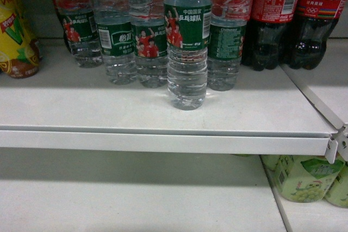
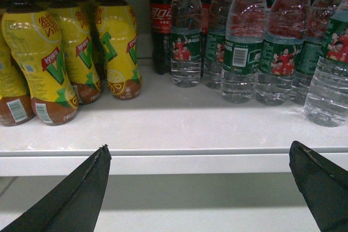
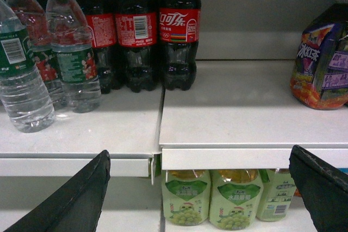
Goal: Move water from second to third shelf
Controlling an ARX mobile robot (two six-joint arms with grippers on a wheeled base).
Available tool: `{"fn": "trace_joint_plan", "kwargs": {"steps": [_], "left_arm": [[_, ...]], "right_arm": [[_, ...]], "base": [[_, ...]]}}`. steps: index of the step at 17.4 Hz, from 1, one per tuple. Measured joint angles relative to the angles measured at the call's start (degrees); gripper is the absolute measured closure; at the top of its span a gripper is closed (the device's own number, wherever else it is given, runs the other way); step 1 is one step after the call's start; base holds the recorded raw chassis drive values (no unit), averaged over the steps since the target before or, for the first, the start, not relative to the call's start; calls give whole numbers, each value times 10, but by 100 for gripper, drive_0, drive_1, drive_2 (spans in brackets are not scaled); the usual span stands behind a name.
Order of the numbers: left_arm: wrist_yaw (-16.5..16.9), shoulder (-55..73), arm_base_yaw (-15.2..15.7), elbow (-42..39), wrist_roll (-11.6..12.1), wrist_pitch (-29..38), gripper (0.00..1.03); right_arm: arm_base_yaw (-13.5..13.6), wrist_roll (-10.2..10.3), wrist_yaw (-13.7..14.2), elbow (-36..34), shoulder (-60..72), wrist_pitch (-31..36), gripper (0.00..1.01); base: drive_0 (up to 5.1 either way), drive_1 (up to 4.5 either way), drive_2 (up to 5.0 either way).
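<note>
- Yellow tea bottles: far left of the upper shelf, clear of the work.
- Left claw: spread wide, holding nothing, level with the shelf edge.
- Water: the front bottle stands upright on the upper shelf, ahead of its row; it seems the likely pick.
- Cola bottles: just right of the water.
- Right claw: spread wide, empty.
- Step: approach, judged; grasp not yet made. Next, a claw must close around the front bottle, then lower it to the shelf below.
</note>
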Motion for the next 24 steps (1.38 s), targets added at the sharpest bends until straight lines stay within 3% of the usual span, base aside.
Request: {"fn": "trace_joint_plan", "kwargs": {"steps": [24], "left_arm": [[0, 0, 0, 0, 0, 0, 5]], "right_arm": [[0, 0, 0, 0, 0, 0, 3]], "base": [[0, 0, 0]]}}
